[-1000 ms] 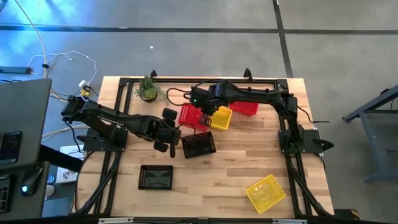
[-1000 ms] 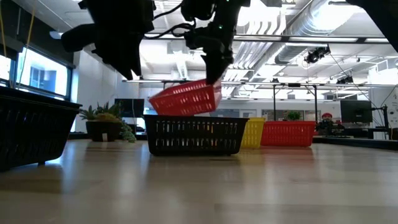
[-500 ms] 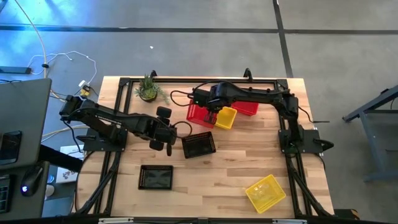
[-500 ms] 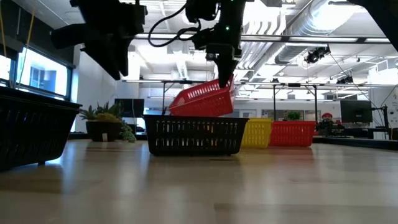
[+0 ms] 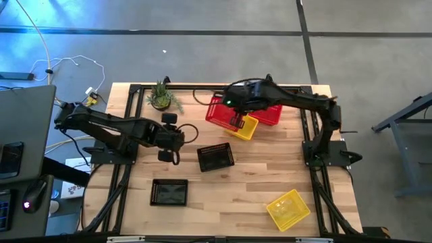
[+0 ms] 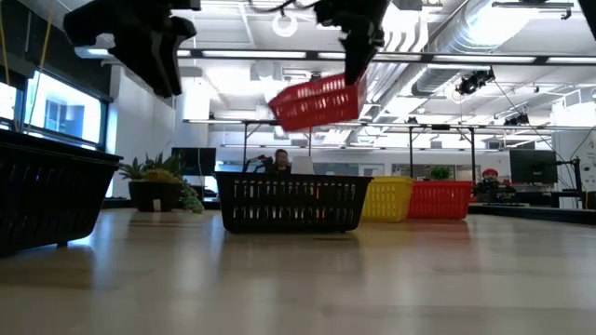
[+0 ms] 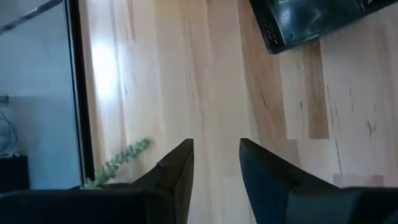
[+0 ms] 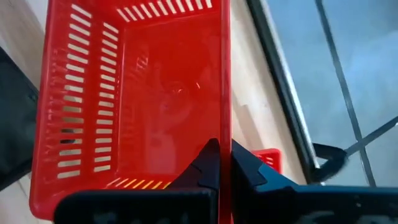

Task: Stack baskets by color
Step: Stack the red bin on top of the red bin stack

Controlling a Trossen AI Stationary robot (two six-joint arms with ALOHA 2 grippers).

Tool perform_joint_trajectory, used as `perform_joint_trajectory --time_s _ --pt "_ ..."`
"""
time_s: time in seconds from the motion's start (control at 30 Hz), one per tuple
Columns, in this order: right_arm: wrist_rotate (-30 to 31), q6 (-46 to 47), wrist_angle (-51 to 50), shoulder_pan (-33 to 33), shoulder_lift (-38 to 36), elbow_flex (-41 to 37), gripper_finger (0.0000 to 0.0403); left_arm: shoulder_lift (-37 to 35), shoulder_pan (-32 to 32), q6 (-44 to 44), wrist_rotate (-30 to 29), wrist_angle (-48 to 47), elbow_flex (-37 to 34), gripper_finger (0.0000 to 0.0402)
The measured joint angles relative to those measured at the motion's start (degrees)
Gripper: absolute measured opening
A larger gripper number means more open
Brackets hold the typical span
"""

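My right gripper (image 5: 237,120) is shut on a red basket (image 5: 220,109), which hangs high over the table's far middle (image 6: 317,100). Below it a yellow basket (image 5: 246,127) rests on the table, with a second red basket (image 5: 271,115) behind it. A black basket (image 5: 216,157) stands at the centre, another black one (image 5: 169,193) at the near left, and another yellow one (image 5: 288,208) at the near right. My left gripper (image 5: 172,138) hovers open left of the central black basket (image 7: 311,18), with nothing between its fingers (image 7: 214,163). My right gripper holds the red basket by the rim of one side wall (image 8: 225,134), one finger inside the basket and one outside. The fingers come from above, slanting down. The basket is lifted clear of everything and hangs tilted, the held side higher (image 6: 349,88).
A small green potted plant (image 5: 160,97) stands at the far left corner. A black metal frame (image 5: 202,86) runs along the table's edges. Bare wood lies between the central black basket and the near yellow one.
My right gripper has risen and gone toward the table's far right, carrying the red basket from low over the table's far middle to well above it; the basket stays tilted. My left gripper has drawn back toward the table's left edge and risen, still open.
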Motion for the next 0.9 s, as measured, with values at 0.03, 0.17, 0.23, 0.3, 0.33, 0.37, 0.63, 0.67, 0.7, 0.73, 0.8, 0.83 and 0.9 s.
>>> perform_joint_trajectory --time_s 0.03,0.17,0.23,0.3,0.33,0.37,0.63,0.67,0.7,0.73,0.8,0.83,0.9 --pt "0.1 0.0 0.3 -0.1 -1.3 -0.5 0.0 -0.6 0.0 -0.7 0.0 0.4 -0.7 0.0115" --pt "0.2 1.5 1.9 -0.1 -7.8 -5.8 0.0 -3.7 -0.1 -3.0 0.0 0.8 -4.1 0.0115" --pt "1.1 2.8 3.4 -0.1 -11.8 -10.3 0.0 -4.9 0.0 -3.6 0.1 1.7 -5.5 0.0115" --pt "1.8 4.0 5.8 -0.3 -16.2 -15.3 0.0 -5.8 0.0 -4.7 0.1 1.7 -6.2 0.0115" --pt "2.0 4.6 7.1 -0.6 -18.7 -17.9 0.0 -6.2 0.0 -5.0 0.1 2.2 -6.4 0.0115" --pt "1.9 5.0 8.1 -1.0 -20.8 -20.4 0.0 -6.5 0.0 -5.3 0.1 2.4 -6.6 0.0115" --pt "-5.8 2.3 17.8 -9.4 -36.2 -37.4 0.0 -7.7 0.0 -5.4 0.5 5.2 -6.6 0.0115" --pt "-7.3 1.3 19.1 -10.9 -37.6 -39.0 0.0 -7.7 0.0 -5.4 0.7 5.0 -6.6 0.0115" --pt "-9.2 -0.2 20.6 -12.5 -38.7 -40.4 0.0 -7.7 0.0 -5.4 0.7 5.0 -6.6 0.0115" --pt "-11.2 -1.9 21.7 -14.1 -39.7 -41.6 0.0 -7.7 0.0 -5.4 0.8 5.1 -6.6 0.0115" --pt "-15.8 -5.9 23.6 -17.0 -40.8 -43.3 0.0 -7.7 0.0 -5.5 1.3 5.0 -6.6 0.0115" --pt "-17.8 -7.9 24.3 -18.5 -41.0 -44.0 0.0 -7.7 0.0 -5.4 1.3 5.0 -6.6 0.0115" --pt "-21.3 -12.2 24.8 -21.1 -41.0 -44.8 0.0 -7.7 0.0 -5.4 1.3 5.0 -6.6 0.0115"
